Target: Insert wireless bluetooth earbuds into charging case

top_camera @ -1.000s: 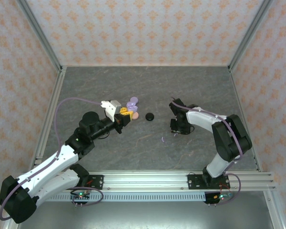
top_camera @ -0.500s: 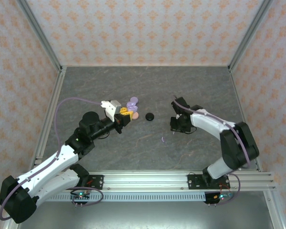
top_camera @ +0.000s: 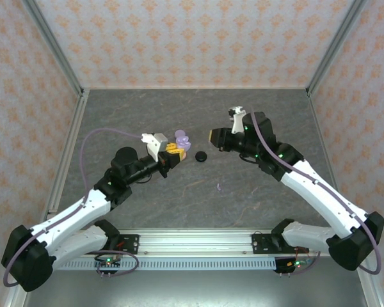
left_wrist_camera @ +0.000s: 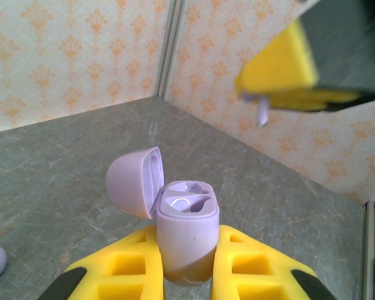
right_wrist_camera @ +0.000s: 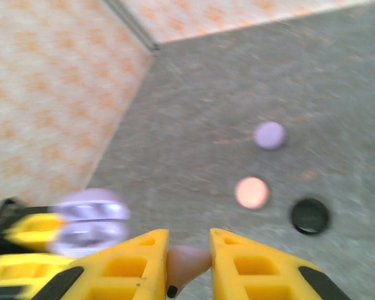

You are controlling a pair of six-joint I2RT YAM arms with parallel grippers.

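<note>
Lavender charging case [top_camera: 179,137], lid open, is clamped in the left gripper [top_camera: 172,152] and presented toward the right gripper [top_camera: 212,136]; 1 loose earbud [top_camera: 218,187] lies on the table [top_camera: 147,115] nearby. From the left wrist, the case's 2 wells face up, ready for loading. From the right wrist, yellow fingers [right_wrist_camera: 128,262] pinch a pale earbud [right_wrist_camera: 186,261], not yet lined up with the blurred case.

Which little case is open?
The lavender case in the left gripper, lid flipped back; the pink disc, black disc and purple disc are shut.
</note>
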